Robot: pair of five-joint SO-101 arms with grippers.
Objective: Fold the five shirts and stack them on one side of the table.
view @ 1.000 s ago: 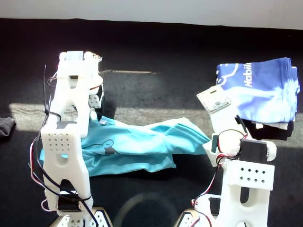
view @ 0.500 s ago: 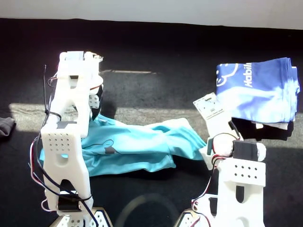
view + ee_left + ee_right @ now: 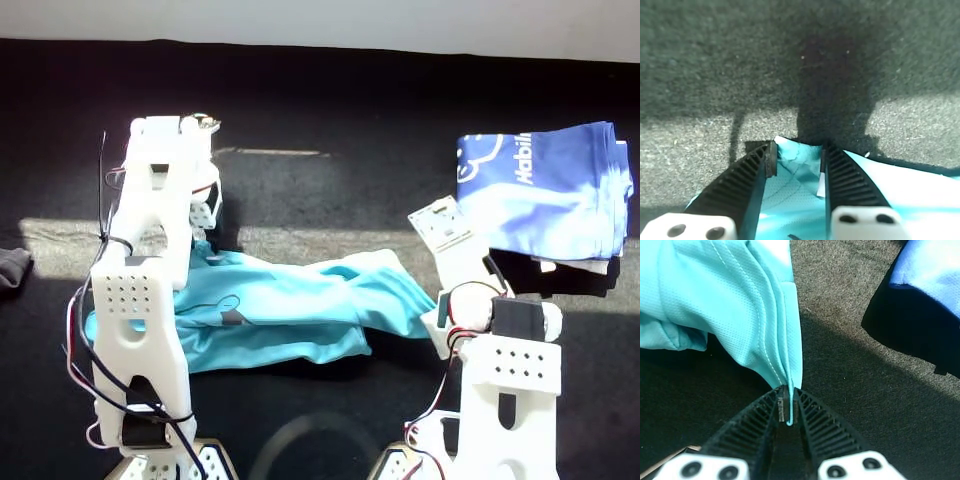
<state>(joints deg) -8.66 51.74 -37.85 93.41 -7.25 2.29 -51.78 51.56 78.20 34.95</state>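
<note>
- Change, right side: over the last second the right arm (image 3: 505, 370) has drawn back toward its base and slightly inward. It carried the near corner of the teal shirt (image 3: 290, 315) with it, then held position.
- Change, left side: in the last half second the left arm (image 3: 140, 300) has shifted slightly. The cloth under it has barely moved.
- Meaning for the task: the teal shirt is probably being set up for a fold, with one corner secured and the other not yet gripped. No fold has been made in it so far.
- Right fingers (image 3: 755, 430): closed tight on the hem corner of the teal shirt, with the fabric pinched between the tips.
- Left fingers (image 3: 750, 180): parted to a moderate gap that straddles the opposite edge of the teal shirt. Cloth sits between them and is not clamped.
- Location: the teal shirt lies on the bench (image 3: 330, 130), between the two arms.
- Orientation: its long axis runs across the bench from the left arm to the right arm. It is broad and rumpled at the left end and tapers to the pinched corner at the right end. The collar end cannot be identified.
- Stack: a folded blue shirt (image 3: 545, 195) rests on a black shirt (image 3: 550, 272) on the right side of the bench, apart from the teal shirt.
</note>
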